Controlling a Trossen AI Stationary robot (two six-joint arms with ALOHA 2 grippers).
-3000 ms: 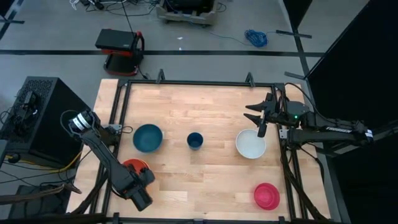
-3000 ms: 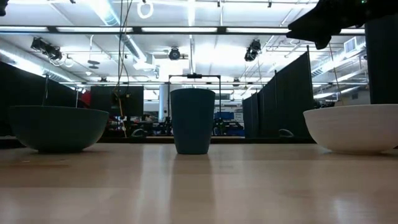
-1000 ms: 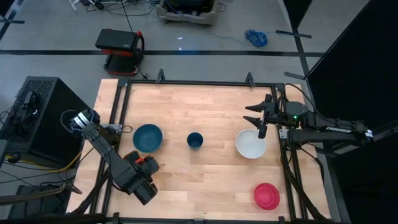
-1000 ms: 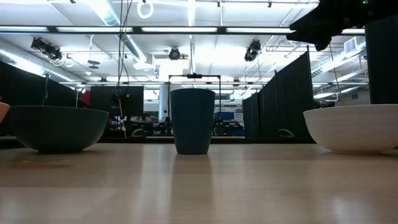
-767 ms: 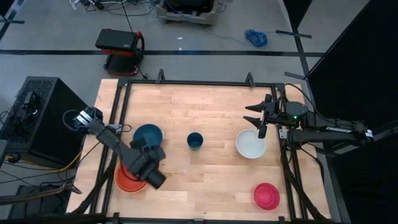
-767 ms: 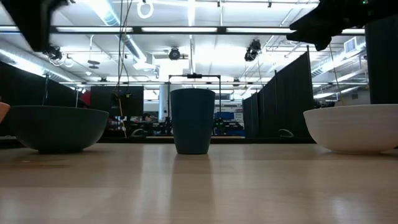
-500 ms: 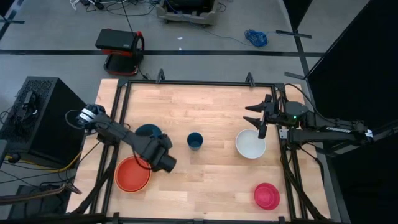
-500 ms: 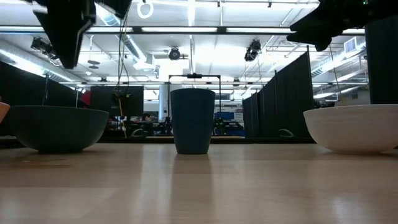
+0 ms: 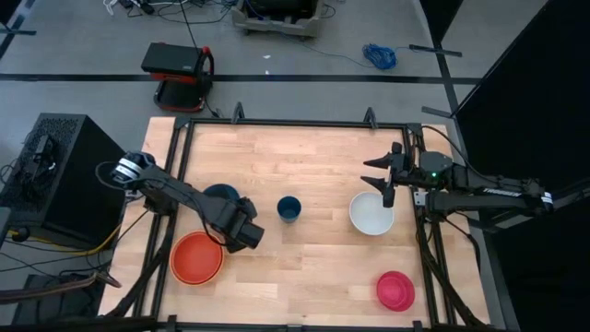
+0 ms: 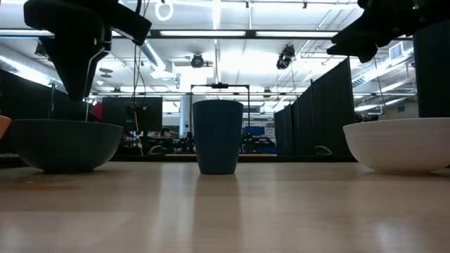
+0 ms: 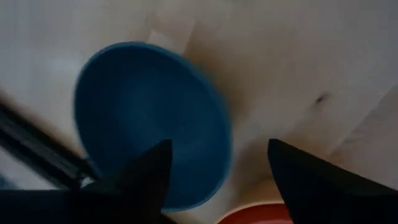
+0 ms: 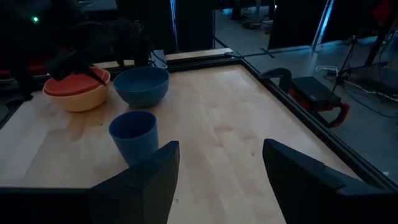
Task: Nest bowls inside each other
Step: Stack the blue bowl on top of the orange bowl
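Bowls lie spread over the wooden tabletop [image 9: 304, 157]: the red-orange bowl [image 9: 196, 258] sits nested in the large orange bowl [image 12: 76, 96] near the left front corner, close to the frame rail; the teal bowl [image 9: 217, 195] stands just behind them, half covered from above by the left arm. The small dark blue cup [image 9: 289, 208] stands alone mid-table with bare wood all around it. The white bowl [image 9: 372, 214] sits near the right rail, and the magenta-pink bowl [image 9: 395, 290] lies well apart in the right front corner. The left claw [image 11: 217, 171] hangs over the teal bowl's near rim, fingers spread and empty. The right claw [image 9: 383, 175] hovers above the white bowl's far edge, fingers apart, holding nothing.
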